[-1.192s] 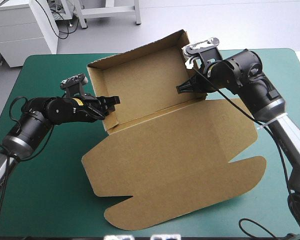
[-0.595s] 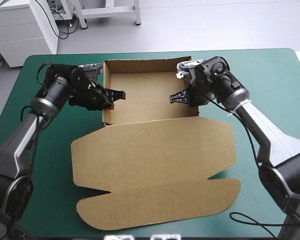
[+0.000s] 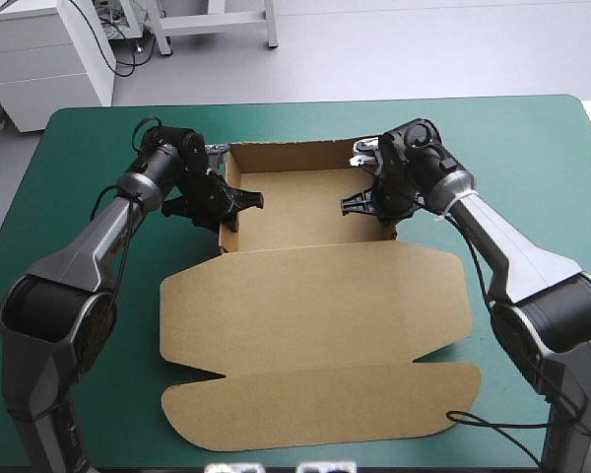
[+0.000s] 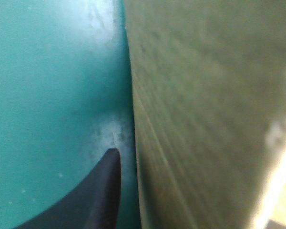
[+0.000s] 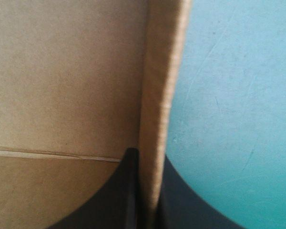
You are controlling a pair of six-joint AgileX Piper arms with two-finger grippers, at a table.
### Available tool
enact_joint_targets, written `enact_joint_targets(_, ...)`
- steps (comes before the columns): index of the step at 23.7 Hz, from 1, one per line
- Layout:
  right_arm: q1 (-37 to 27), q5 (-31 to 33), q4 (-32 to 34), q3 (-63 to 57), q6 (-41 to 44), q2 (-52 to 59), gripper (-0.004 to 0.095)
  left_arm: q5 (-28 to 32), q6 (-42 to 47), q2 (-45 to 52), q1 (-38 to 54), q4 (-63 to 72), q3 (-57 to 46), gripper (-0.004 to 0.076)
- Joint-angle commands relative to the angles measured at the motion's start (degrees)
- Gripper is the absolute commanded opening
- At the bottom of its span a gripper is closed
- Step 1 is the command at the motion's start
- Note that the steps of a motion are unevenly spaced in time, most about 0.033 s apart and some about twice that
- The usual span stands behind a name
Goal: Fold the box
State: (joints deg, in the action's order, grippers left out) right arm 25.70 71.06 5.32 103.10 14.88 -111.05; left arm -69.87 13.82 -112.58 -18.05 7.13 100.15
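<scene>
No text, label, brand, number or sign can be read in any view. The brown board of the box [image 3: 315,305] looks plain. The wrist views sit so close and blurred that fine print, if any, might not show.

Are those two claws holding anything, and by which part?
Yes, the box. The left gripper pinches its left side wall, the right gripper its right side wall, a finger on each face of the board.
</scene>
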Motion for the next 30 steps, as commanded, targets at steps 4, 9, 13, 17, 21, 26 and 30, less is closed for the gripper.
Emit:
enact_joint_targets(4,-0.42,0.39,1.46,1.69,-2.51,1.01,-0.0013,-3.9,-1.72,1.79,-0.27,0.69,1.79,-0.0006)
enact_joint_targets(9,-0.42,0.03,-1.0,1.69,-3.19,0.37,-0.0011,-3.62,-5.02,1.67,-0.27,0.69,1.79,-0.0003)
enact_joint_targets(13,-0.42,0.05,-1.26,1.69,-4.2,0.37,0.008,-3.84,-6.21,1.67,-0.27,1.4,1.79,0.015)
enact_joint_targets(17,-0.42,0.05,-1.38,1.69,-4.29,0.37,0.0324,-3.84,-6.21,1.67,-0.27,1.54,1.79,0.0358)
enact_joint_targets(21,-0.42,-2.81,-2.54,1.79,-4.21,0.49,0.0639,-3.84,-5.84,1.67,-0.16,1.32,3.45,0.0408)
enact_joint_targets(26,-0.42,-2.95,-1.1,5.54,-4.21,0.49,0.0672,-3.84,-5.84,1.67,-0.16,-0.02,13.79,0.0408)
enact_joint_targets(30,-0.42,0.5,1.28,13.49,-4.21,0.49,0.0673,-3.89,-5.84,1.91,-0.16,-0.89,21.72,0.0408)
